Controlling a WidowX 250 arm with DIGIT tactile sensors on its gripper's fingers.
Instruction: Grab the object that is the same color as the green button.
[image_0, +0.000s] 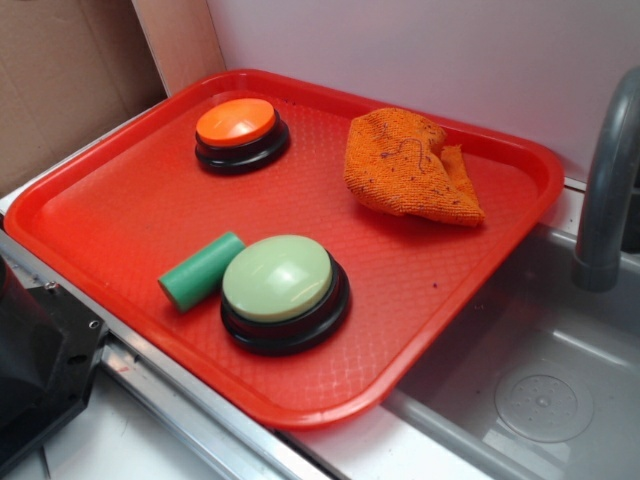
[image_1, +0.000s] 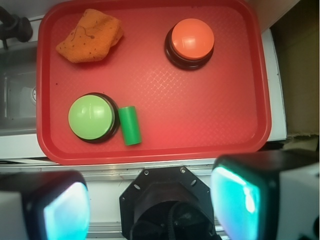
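Gripper (image_1: 150, 210) hangs high over the tray's near rim, jaws spread wide, nothing held. Red tray (image_0: 100, 200) shows bare floor mid-way. Green cylinder (image_1: 130, 125) lies flat, touching the green button (image_1: 90, 117); orange button (image_1: 192, 40) and orange cloth (image_1: 90, 36) sit farther back.

Gripper (image_1: 150, 210) up high, off near edge of red tray (image_1: 210, 125), pointing straight down. Both fingers (image_1: 240, 200) wide apart at bottom corners of wrist view, nothing between them. Black robot base (image_1: 167, 207) sits below, just beside tray.
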